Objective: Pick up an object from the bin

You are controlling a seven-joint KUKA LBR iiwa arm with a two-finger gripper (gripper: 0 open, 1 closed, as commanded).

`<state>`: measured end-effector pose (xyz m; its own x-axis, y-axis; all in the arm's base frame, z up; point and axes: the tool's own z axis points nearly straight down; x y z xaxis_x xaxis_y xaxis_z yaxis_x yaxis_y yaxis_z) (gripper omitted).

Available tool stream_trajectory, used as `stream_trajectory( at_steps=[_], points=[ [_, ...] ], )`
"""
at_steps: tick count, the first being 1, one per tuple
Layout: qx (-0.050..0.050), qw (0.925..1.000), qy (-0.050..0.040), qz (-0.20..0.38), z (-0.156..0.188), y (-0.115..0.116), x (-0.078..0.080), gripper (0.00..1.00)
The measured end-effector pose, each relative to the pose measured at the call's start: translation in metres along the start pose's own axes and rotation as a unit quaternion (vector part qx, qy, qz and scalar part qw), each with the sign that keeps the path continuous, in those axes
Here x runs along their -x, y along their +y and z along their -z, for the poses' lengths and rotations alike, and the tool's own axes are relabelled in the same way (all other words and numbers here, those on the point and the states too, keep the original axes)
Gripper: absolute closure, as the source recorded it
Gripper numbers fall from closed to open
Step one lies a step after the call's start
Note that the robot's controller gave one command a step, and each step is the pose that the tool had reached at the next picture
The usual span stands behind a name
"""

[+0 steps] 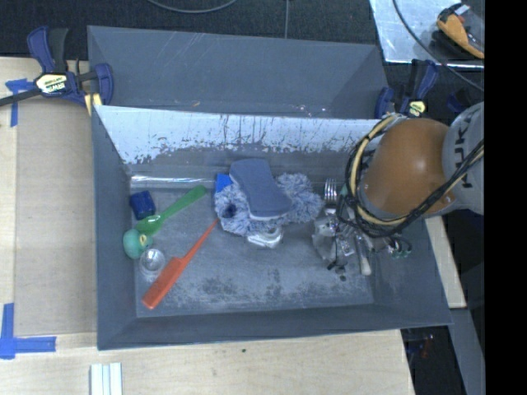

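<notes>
Your gripper point(342, 253) sits low at the bin point(272, 290) floor, can't tell if it's open or closed. Nearest grab is one fluffy blue-white mop head point(255, 197), just beside it toward the view's left. Farther that way you've got one orange comb point(177, 266) lying diagonal, one green spoon point(165, 216), one blue block point(142, 203) and one clear cap point(152, 260).

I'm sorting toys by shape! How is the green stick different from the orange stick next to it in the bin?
The green stick ends in a round head at its lower left; the orange stick widens into a flat end there. The orange stick looks longer than the green stick. The green stick lies farther back, the orange stick nearer the front. Both lie flat in the left part of the bin, slanting the same way.
</notes>
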<state>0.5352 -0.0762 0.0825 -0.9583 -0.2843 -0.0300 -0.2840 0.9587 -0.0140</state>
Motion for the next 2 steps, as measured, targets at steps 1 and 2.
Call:
stream_trajectory(
  at_steps=[1,2],
  points=[
    [-0.001,0.9999,-0.0013,0.016,-0.011,-0.009,0.001,1.00],
    [-0.002,1.0000,-0.0031,0.003,-0.010,0.024,0.000,1.00]
  ],
)
